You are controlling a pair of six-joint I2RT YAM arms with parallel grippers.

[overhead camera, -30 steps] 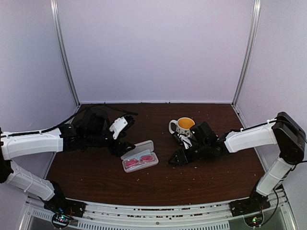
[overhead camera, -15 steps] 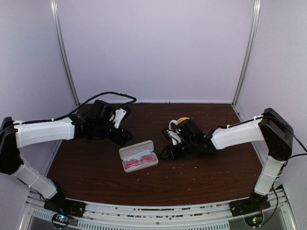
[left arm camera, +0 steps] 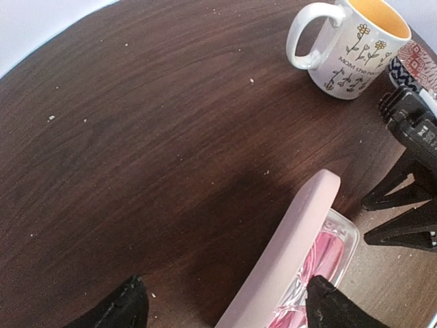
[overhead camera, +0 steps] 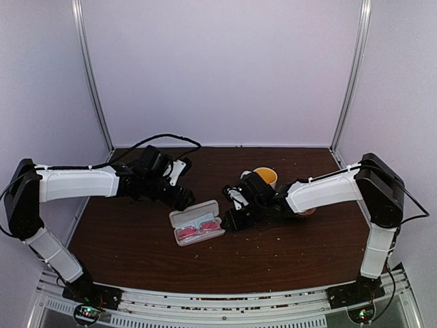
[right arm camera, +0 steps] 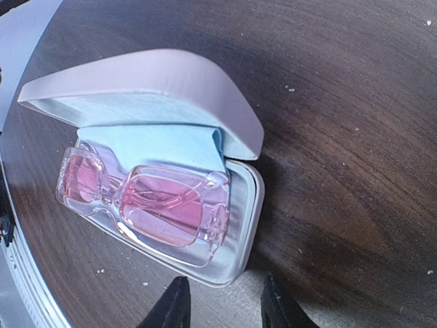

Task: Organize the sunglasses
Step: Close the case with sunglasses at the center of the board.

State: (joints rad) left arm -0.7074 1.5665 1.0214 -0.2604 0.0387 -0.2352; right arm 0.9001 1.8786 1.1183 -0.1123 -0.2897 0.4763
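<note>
Pink-lensed sunglasses (right arm camera: 147, 201) lie folded in the open case (right arm camera: 240, 205), on the blue cloth (right arm camera: 157, 140). My left gripper (left arm camera: 229, 306) is spread wide near the raised lid (left arm camera: 287, 232). My right gripper (right arm camera: 225, 307) is slightly parted and empty. Closing step: I likely must press the lid down squarely.

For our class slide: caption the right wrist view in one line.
Pink-lensed sunglasses lie in an open pink case over a light blue cloth.

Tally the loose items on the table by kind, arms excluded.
sunglasses: 1 (inside the open case)
pink case: 1
light blue cloth: 1
mug: 1
patterned item beside the mug, mostly hidden: 1
Total: 5
</note>
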